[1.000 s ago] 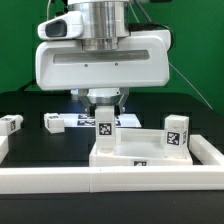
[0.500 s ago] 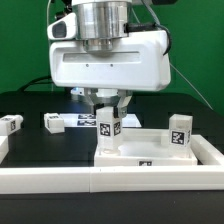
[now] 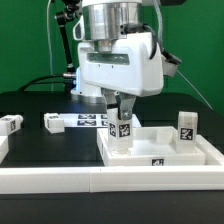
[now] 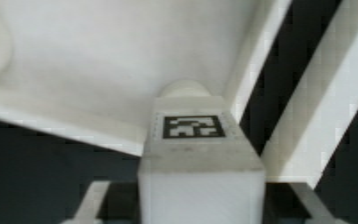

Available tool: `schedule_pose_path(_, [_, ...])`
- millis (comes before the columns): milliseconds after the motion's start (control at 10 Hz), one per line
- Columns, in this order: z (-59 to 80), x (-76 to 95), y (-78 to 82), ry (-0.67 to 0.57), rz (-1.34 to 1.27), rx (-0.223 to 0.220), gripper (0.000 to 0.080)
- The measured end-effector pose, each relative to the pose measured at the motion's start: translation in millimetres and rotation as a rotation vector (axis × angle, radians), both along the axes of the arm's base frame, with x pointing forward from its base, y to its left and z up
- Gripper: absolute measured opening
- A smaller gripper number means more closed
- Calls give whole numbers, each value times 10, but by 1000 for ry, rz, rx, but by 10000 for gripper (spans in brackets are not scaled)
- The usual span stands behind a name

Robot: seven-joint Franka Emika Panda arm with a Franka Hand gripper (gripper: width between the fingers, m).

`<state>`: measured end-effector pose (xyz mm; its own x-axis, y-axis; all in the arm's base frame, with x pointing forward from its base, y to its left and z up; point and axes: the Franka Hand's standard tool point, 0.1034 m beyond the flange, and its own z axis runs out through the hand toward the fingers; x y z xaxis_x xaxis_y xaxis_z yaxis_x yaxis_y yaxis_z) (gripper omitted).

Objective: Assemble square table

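White leg (image 3: 123, 133), clamped in the gripper (image 3: 123, 114), has turned with the wrist at a corner of the tabletop (image 3: 190, 155), so screwing-in seems underway.

Behind my rig I see a flat green backdrop (image 3: 22, 45), evenly lit. The counter (image 3: 35, 103) is matt black, and a long white border wall (image 3: 50, 182) runs along its near edge in the exterior view

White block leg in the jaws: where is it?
The white tagged block leg stands upright at the white square plastic slab's corner toward the exterior view's left, mid-picture.
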<state>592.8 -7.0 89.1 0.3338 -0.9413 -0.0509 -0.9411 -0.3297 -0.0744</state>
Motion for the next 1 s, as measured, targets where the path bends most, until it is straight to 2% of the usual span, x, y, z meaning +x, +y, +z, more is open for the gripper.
schedule_pose_path(400, [-4, 1, 79, 16, -231, 25, 290])
schedule_pose_path(800, [-5, 2, 100, 16, -247, 33, 290])
schedule_pose_path(1000, [-5, 1, 91, 8, -142, 28, 607])
